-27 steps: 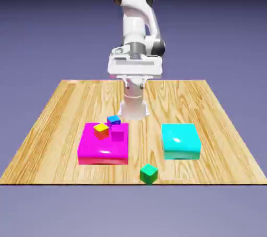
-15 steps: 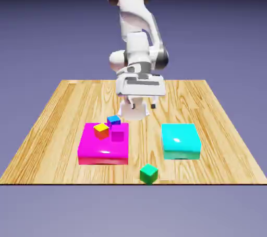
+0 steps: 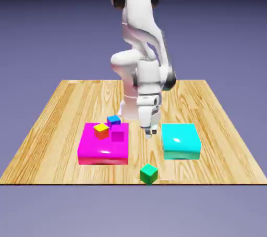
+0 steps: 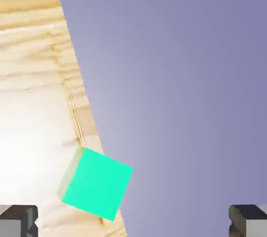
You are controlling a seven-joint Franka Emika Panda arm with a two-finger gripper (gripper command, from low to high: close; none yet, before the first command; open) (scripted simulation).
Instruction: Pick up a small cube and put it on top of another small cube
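The small green cube [image 3: 148, 173] rests on the wood near the table's front edge, between the two flat blocks and in front of them. My gripper [image 3: 150, 133] hangs above the table between those blocks, behind the cube and higher than it, pointing down. In the hand view the green cube [image 4: 95, 184] lies at the table's edge, left of the middle. My gripper [image 4: 133, 223] is open there: both grey fingertips [image 4: 19, 220] sit far apart at the bottom corners, with nothing between them.
A flat magenta block [image 3: 99, 150] lies on the exterior view's left, carrying a yellow-topped cube [image 3: 101, 130] and a small magenta cube [image 3: 118, 136]. A blue cube [image 3: 113, 120] sits at its far edge. A flat cyan block [image 3: 181, 140] lies on the right.
The arm has reached forward and down, bringing the hand from high over the table's back to low between the two flat blocks. The cubes have not moved.
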